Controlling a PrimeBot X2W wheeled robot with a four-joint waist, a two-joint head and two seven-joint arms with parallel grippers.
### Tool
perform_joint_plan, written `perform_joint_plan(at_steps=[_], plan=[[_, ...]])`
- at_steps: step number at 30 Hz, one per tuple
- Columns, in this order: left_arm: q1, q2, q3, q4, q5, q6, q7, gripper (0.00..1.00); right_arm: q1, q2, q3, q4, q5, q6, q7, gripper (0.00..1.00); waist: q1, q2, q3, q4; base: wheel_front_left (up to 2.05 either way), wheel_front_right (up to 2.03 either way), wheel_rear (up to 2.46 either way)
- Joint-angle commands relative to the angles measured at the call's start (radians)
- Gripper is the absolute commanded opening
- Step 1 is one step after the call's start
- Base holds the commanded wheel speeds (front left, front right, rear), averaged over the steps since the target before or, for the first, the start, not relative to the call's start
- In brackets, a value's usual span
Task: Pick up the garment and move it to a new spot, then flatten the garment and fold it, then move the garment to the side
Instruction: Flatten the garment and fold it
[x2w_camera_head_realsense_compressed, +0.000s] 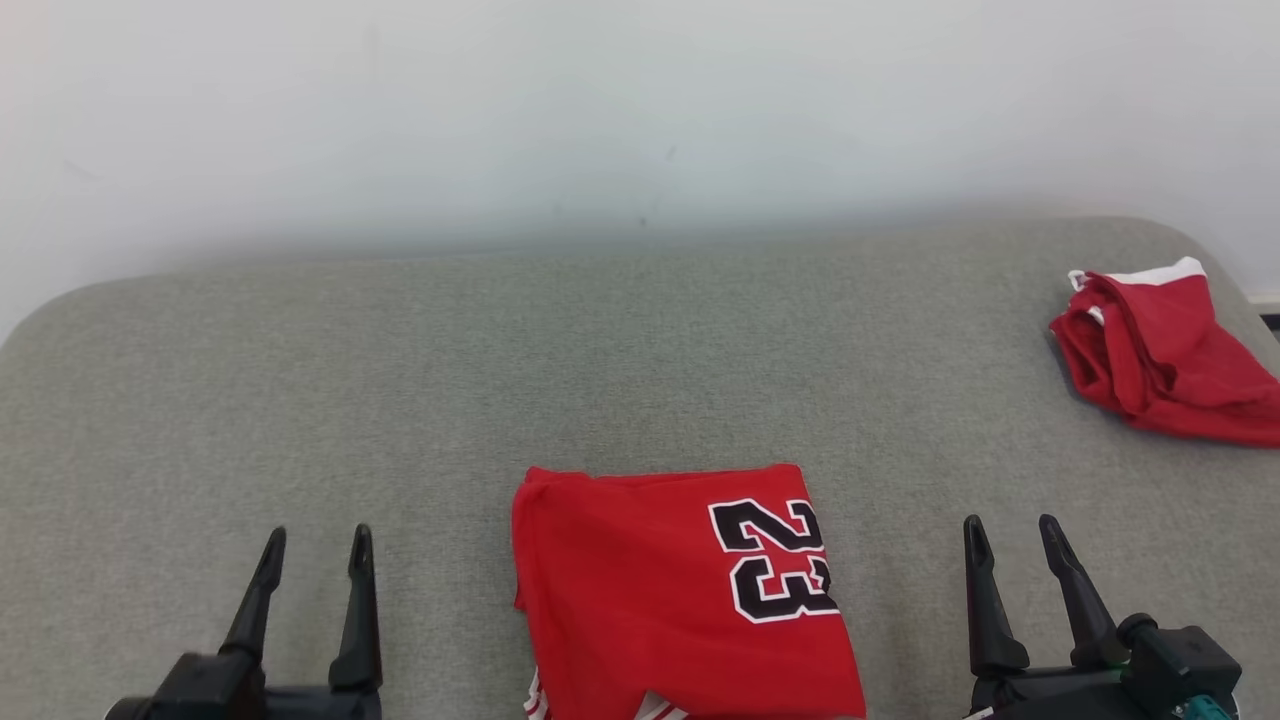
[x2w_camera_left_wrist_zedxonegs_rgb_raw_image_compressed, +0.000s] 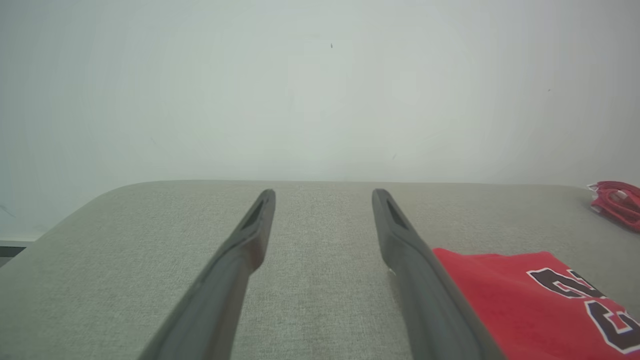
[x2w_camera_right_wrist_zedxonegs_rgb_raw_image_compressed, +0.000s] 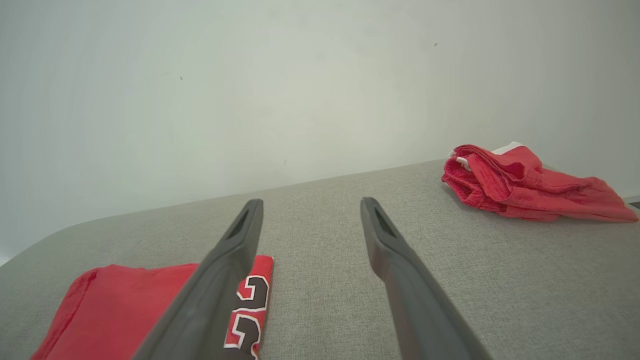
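A red garment (x2w_camera_head_realsense_compressed: 660, 590) with a black "23" lies folded flat near the front middle of the grey padded table (x2w_camera_head_realsense_compressed: 500, 340); it also shows as the folded garment (x2w_camera_left_wrist_zedxonegs_rgb_raw_image_compressed: 530, 300) at the lower right of the left wrist view and the folded garment (x2w_camera_right_wrist_zedxonegs_rgb_raw_image_compressed: 125, 310) at the lower left of the right wrist view. My left gripper (x2w_camera_head_realsense_compressed: 316, 545) stands open to its left, apart from it, with nothing between its fingers. To the garment's right my right gripper (x2w_camera_head_realsense_compressed: 1008, 532) is open and empty as well.
A second red garment (x2w_camera_head_realsense_compressed: 1165, 360) with white trim lies crumpled at the table's far right edge, seen too as the crumpled red garment (x2w_camera_right_wrist_zedxonegs_rgb_raw_image_compressed: 525, 185) in the right wrist view. A pale wall (x2w_camera_head_realsense_compressed: 640, 110) rises behind the table.
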Motion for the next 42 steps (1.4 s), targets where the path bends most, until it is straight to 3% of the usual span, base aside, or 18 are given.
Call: perform_joint_plan(at_steps=[1,12,20,28,35,42], plan=[[0.038,-0.013,0.025,-0.024,0.020,-0.007,-0.003,1.00,0.014,-0.007,-0.003,-0.002,0.005,-0.003,-0.001,1.00,0.0002,0.0000,-0.017,0.022,0.00,0.00,0.00],[0.142,-0.050,0.099,-0.072,0.078,-0.039,-0.003,1.00,0.029,-0.007,-0.006,-0.008,0.004,-0.003,-0.001,1.00,0.0002,0.0000,-0.031,0.054,0.00,0.00,0.00],[0.145,-0.067,0.094,-0.055,0.096,-0.056,-0.003,1.00,0.031,-0.007,-0.006,-0.006,0.004,-0.003,-0.001,1.00,0.0002,0.0000,-0.032,0.066,0.00,0.00,0.00],[0.154,-0.071,-0.126,0.033,0.092,-0.067,-0.003,1.00,0.027,-0.006,0.005,-0.002,0.005,-0.003,-0.001,1.00,0.0002,0.0000,-0.023,0.058,0.00,0.00,0.00],[0.149,-0.030,-0.331,0.121,0.033,-0.067,-0.003,1.00,0.017,-0.011,0.008,0.000,0.012,-0.003,-0.001,1.00,0.0002,0.0000,-0.004,0.038,0.00,0.00,0.00],[0.116,-0.012,-0.399,0.217,-0.031,-0.067,-0.003,1.00,0.005,-0.010,0.005,-0.003,0.011,-0.003,-0.001,1.00,0.0002,0.0000,0.015,0.012,0.00,0.00,0.00]])
